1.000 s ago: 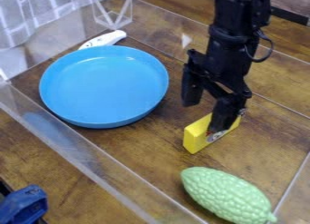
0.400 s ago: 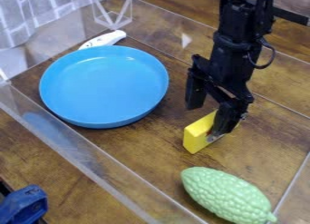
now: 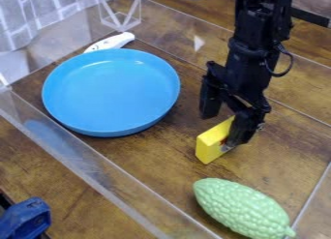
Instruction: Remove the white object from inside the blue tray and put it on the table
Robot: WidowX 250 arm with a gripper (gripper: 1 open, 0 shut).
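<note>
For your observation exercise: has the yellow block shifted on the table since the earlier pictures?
No. The yellow block lies at the same spot beside the blue tray.

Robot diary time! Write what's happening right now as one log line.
gripper: open, over yellow block | blue tray: empty | white object: behind tray | green bumpy thing: front

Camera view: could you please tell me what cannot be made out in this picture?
- Yellow block: its right side is hidden behind one of the fingers; contact cannot be judged.
- White object: partly hidden behind the blue tray rim, too small to identify.
- Blue item: cut off by the bottom-left edge.
- Arm: upper part cut off by the top edge.
</note>
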